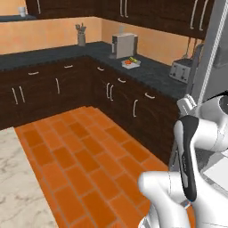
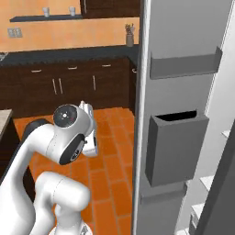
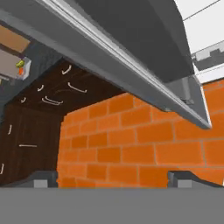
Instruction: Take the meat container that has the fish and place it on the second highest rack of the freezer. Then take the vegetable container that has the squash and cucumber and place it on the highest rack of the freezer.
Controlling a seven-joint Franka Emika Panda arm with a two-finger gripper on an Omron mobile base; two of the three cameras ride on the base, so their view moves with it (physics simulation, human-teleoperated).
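Left base view showed a white container (image 1: 131, 63) of orange and green food on the dark bench (image 1: 151, 71) along the right wall, between a steel box-shaped appliance (image 1: 123, 45) and a toaster (image 1: 181, 70); whether it held the fish or the vegetables could not be told. Right base view showed the open grey freezer door (image 2: 176, 114) with its door bins (image 2: 174, 149) just right of the white arm (image 2: 69, 133). Hand view showed the fingers (image 3: 43, 179) spread wide apart, pinching nothing, over the orange tiled floor (image 3: 131, 148).
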